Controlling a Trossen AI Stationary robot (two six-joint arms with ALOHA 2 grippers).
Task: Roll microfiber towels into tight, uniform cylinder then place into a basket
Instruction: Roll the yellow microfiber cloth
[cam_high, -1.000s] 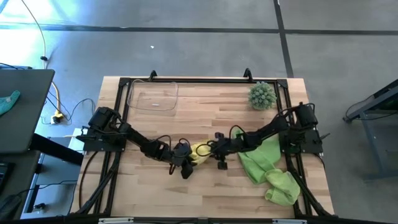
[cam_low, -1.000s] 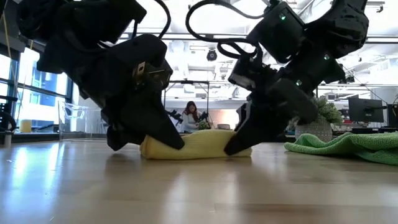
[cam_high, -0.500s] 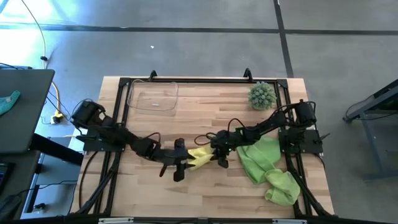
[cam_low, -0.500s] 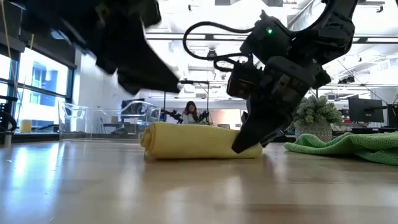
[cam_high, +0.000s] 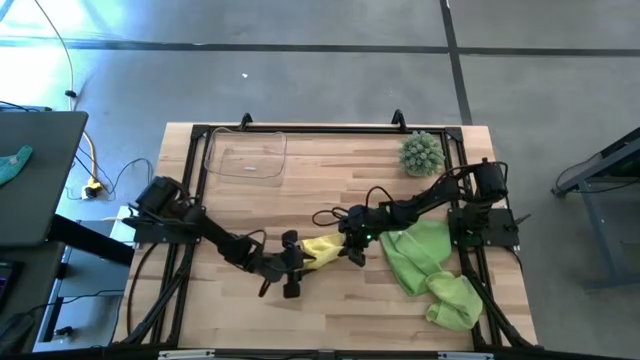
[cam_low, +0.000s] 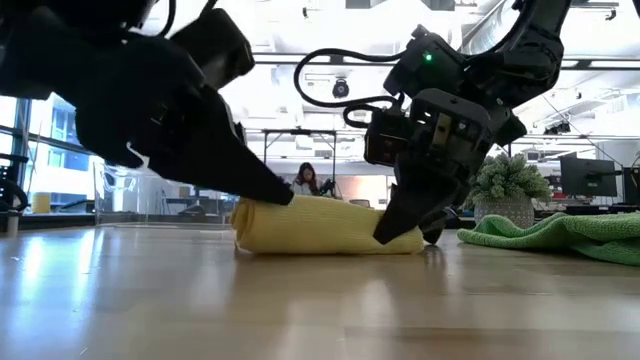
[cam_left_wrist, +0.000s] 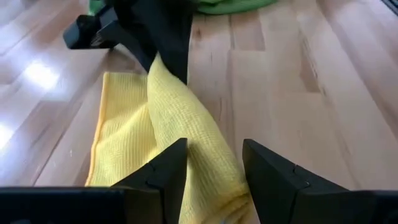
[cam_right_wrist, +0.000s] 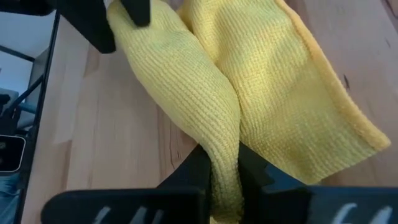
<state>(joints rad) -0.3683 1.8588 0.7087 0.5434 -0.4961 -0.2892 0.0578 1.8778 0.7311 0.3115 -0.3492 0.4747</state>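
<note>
Since a second ago the left gripper has let go and returned to the roll; its fingers now stand apart, straddling one end of the yellow towel at mid tabletop. The right gripper has clenched onto the other end. Judgement: the roll is formed but loose, with a flap trailing, so tightening continues. Count: one yellow towel, two green towels unrolled at the right, one clear basket, empty, at the far left corner, and one plant.
</note>
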